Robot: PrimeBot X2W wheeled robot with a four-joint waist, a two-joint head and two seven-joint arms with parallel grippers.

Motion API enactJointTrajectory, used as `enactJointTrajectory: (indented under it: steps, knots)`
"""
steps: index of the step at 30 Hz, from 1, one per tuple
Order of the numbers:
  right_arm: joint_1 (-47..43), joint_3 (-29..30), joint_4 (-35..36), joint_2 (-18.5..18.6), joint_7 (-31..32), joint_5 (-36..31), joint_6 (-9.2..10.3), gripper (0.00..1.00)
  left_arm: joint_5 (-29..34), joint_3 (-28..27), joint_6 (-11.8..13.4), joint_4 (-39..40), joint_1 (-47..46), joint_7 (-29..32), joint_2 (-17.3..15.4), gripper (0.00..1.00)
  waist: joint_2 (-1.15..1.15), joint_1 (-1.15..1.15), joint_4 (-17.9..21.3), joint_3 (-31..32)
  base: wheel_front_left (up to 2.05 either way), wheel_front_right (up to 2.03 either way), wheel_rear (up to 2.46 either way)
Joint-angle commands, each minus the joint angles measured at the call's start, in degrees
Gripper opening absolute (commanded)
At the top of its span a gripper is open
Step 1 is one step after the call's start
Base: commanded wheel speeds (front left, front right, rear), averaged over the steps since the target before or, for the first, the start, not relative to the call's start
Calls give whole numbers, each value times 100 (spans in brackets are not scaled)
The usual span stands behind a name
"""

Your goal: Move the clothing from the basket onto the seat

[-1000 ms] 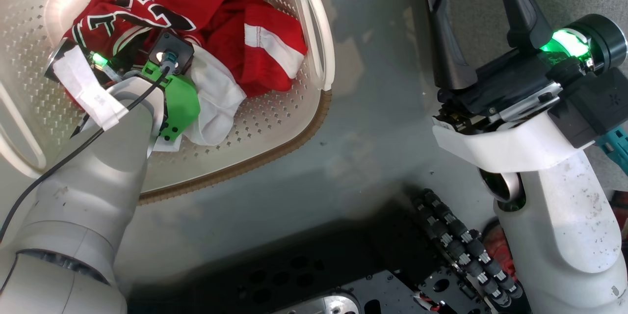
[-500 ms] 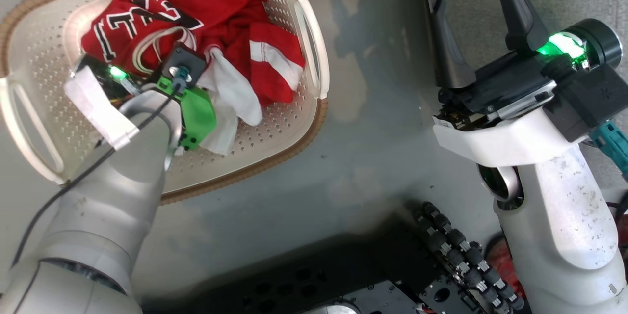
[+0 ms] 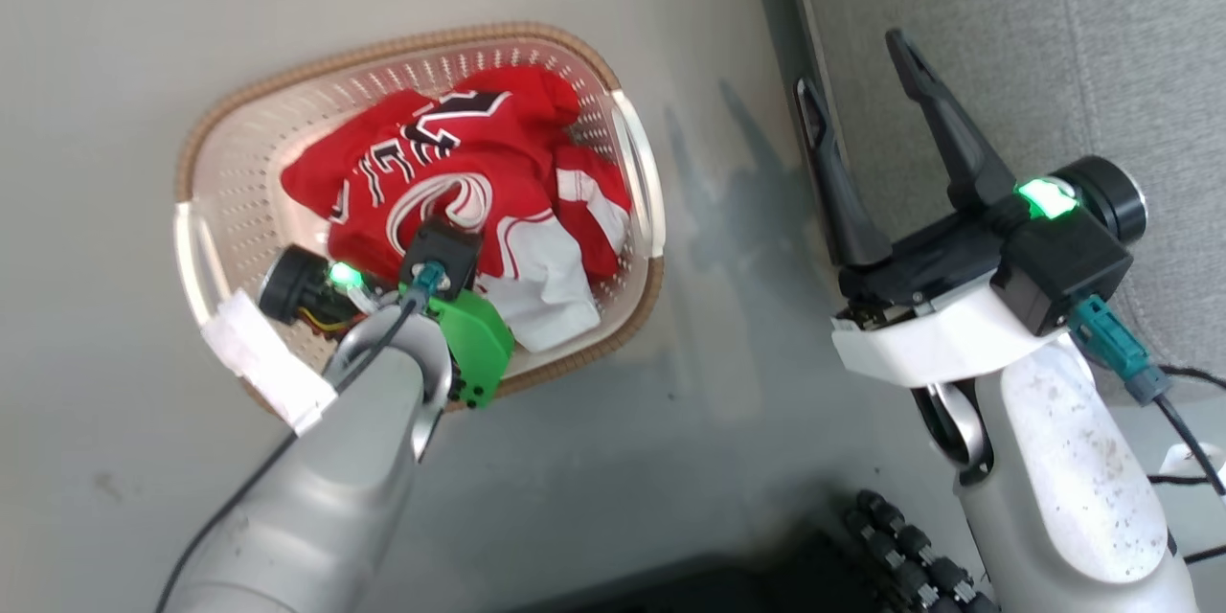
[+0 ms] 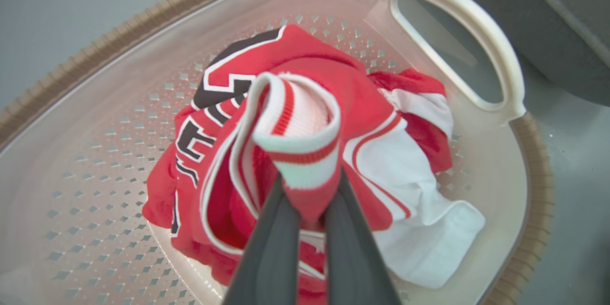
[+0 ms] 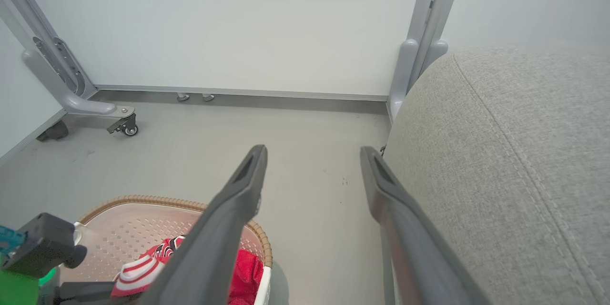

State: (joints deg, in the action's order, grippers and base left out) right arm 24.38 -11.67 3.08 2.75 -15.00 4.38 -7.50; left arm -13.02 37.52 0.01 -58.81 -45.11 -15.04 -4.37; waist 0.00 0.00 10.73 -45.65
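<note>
Lifted since earlier, soft light clothing (image 4: 367, 105) hangs by its striped trim from clamped left fingers (image 4: 271, 248); right fingers (image 3: 835, 192), 3 o'clock, gape empty.

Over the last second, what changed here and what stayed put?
The head view shifted because the camera pulled back; the basket itself has not visibly moved. The left gripper, earlier buried in the clothing, is now shut on its striped trim, lifting a fold above the pile. Unchanged: the clothing still in the basket, the right gripper open beside the seat.
</note>
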Motion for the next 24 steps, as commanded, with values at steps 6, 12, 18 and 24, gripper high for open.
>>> enactJointTrajectory:
  steps: [6, 12, 18, 24]
  knots:
    - [-640, 109, -218, 25, -28, -119, 3, 100, -114, -272, 93, 841, 925, -13, 49, 0, 0, 0, -621, 1771, 0, 0, 0]
    - [-1225, 162, -396, 25, -28, -144, 3, 100, -144, -559, 89, 1458, 1583, -12, 55, 0, 0, 0, -751, 2655, 0, 0, 0]
    - [-1650, 164, -490, 24, -28, -97, 3, 100, -84, -846, 58, 2038, 2037, -12, 35, 0, 0, 0, -770, 3265, 0, 0, 0]
    - [-1858, 116, -567, 24, -28, -62, 3, 100, 35, -1090, 32, 2699, 2277, -13, 25, 0, 0, 0, -744, 3572, 0, 0, 0]
